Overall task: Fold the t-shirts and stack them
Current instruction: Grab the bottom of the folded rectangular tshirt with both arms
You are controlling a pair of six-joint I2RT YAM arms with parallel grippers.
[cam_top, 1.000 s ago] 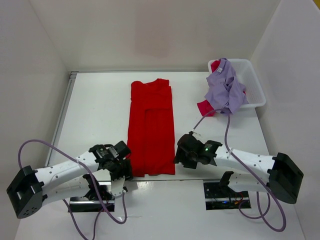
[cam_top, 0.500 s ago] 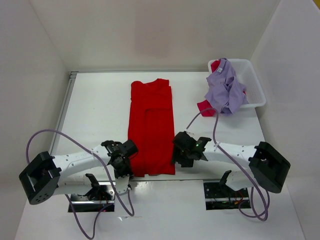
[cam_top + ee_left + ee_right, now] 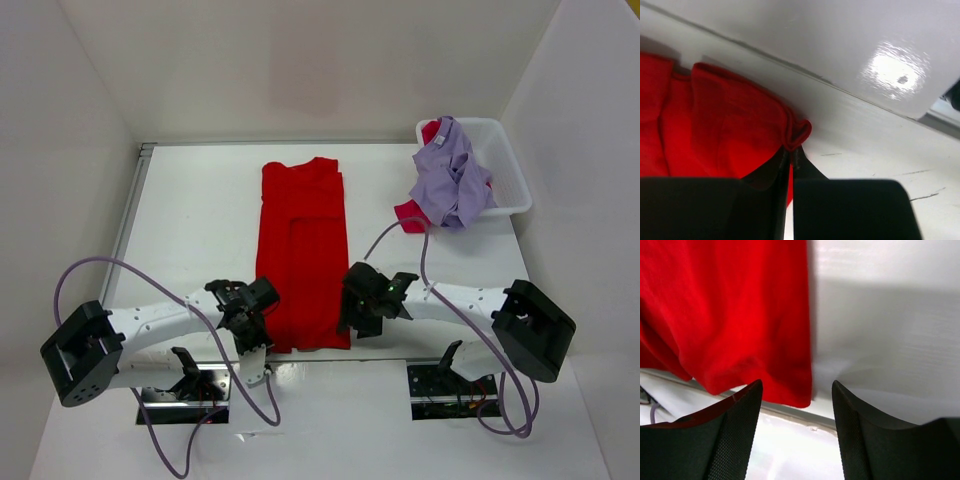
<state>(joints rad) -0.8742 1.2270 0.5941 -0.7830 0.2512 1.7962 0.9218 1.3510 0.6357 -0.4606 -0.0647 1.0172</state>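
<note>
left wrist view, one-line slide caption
Left gripper shut on a hem corner of the red t-shirt, on the white table.

Left hand: moved onto near-left hem corner of bright red cloth t-shirt, now pinched closed on it. Right hand: shifted leftward over near-right hem corner.

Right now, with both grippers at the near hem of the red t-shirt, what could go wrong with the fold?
1. The left gripper is shut on only a small pinch at the corner of the bright red t-shirt; the cloth might slip out on lifting.
2. The right gripper is open and holds nothing; if the left one lifts alone, the folded shirt may twist out of line.
</note>
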